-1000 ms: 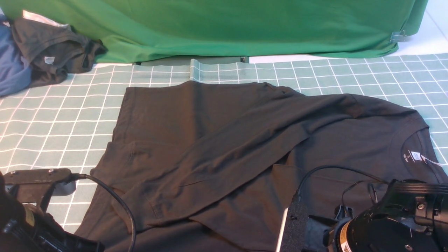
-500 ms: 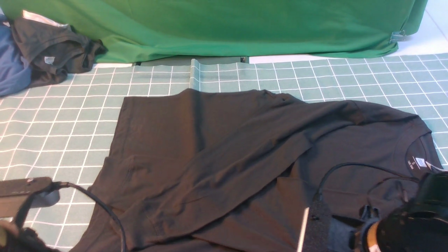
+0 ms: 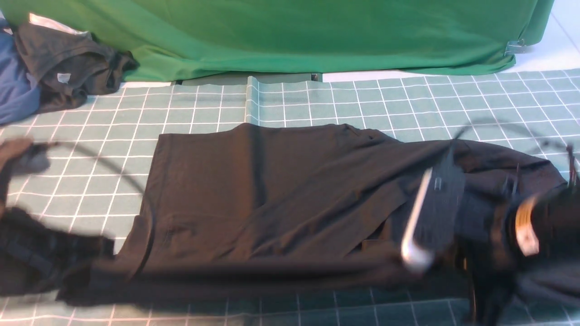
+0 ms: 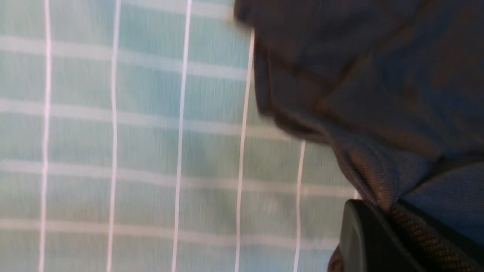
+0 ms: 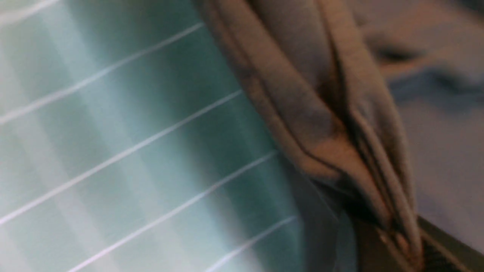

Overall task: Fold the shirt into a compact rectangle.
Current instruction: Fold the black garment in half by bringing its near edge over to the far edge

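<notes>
Since a second ago, your left fingers [image 4: 372, 241] and right fingers [image 5: 442, 257], both clamped on the shirt [image 3: 272, 194], raise its near edge; the rest lies spread on the table [image 3: 317, 104], so the fold begins.

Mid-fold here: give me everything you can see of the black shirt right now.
The shirt is plain black, soft matte knit; no print or label shows. It lies spread across the checked green mat, with one long sleeve folded diagonally over the body. Its near edge is raised off the mat in a taut, straight line between the two arms. The left gripper is shut on a hemmed corner, the right gripper on bunched layers. Motion blur hides finer detail.
</notes>
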Robot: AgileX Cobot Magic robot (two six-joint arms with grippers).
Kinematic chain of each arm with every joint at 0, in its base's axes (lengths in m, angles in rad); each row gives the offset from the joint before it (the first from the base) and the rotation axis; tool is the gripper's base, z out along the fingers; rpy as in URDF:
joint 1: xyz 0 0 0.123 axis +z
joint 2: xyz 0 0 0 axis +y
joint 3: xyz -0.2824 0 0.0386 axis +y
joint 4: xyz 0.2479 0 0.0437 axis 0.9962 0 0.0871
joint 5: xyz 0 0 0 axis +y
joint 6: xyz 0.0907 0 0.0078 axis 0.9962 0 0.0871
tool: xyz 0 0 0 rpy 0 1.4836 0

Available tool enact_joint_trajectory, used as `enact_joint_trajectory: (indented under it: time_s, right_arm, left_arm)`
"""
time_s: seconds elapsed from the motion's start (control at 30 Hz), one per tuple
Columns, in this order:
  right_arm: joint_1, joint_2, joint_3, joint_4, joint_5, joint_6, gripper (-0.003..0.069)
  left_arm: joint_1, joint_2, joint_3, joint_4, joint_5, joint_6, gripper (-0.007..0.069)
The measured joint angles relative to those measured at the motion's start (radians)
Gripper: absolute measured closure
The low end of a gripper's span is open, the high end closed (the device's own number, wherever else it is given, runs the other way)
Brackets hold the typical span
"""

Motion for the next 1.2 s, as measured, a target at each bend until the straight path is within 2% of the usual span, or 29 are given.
enact_joint_trajectory:
  time_s: [0.13, 0.3, 0.6, 0.83, 1.0, 1.1, 1.2]
  right_arm:
    - [-0.109, 0.081, -0.112, -0.001, -0.003, -0.064, 0.061]
    - [-0.185, 0.219, -0.261, -0.001, 0.0, -0.125, 0.061]
    - [-0.254, 0.499, -0.54, -0.002, -0.003, -0.158, 0.061]
    - [-0.274, 0.69, -0.701, -0.002, -0.018, -0.175, 0.061]
    - [-0.276, 0.778, -0.761, -0.004, -0.001, -0.175, 0.061]
    - [-0.277, 0.783, -0.766, -0.004, 0.006, -0.175, 0.061]
    - [-0.277, 0.783, -0.768, -0.004, 0.012, -0.175, 0.061]
  left_arm:
    - [0.002, 0.173, -0.108, 0.03, -0.084, -0.004, 0.0618]
    - [0.049, 0.383, -0.271, 0.031, -0.134, 0.018, 0.0618]
    - [0.192, 0.747, -0.661, 0.037, -0.144, 0.097, 0.0618]
    - [0.199, 0.946, -0.881, 0.009, -0.073, 0.127, 0.0618]
    - [0.199, 0.987, -0.921, -0.057, 0.058, 0.225, 0.0618]
    - [0.182, 0.983, -0.89, -0.084, 0.105, 0.344, 0.0618]
    - [0.149, 0.982, -0.831, -0.094, 0.112, 0.356, 0.0618]
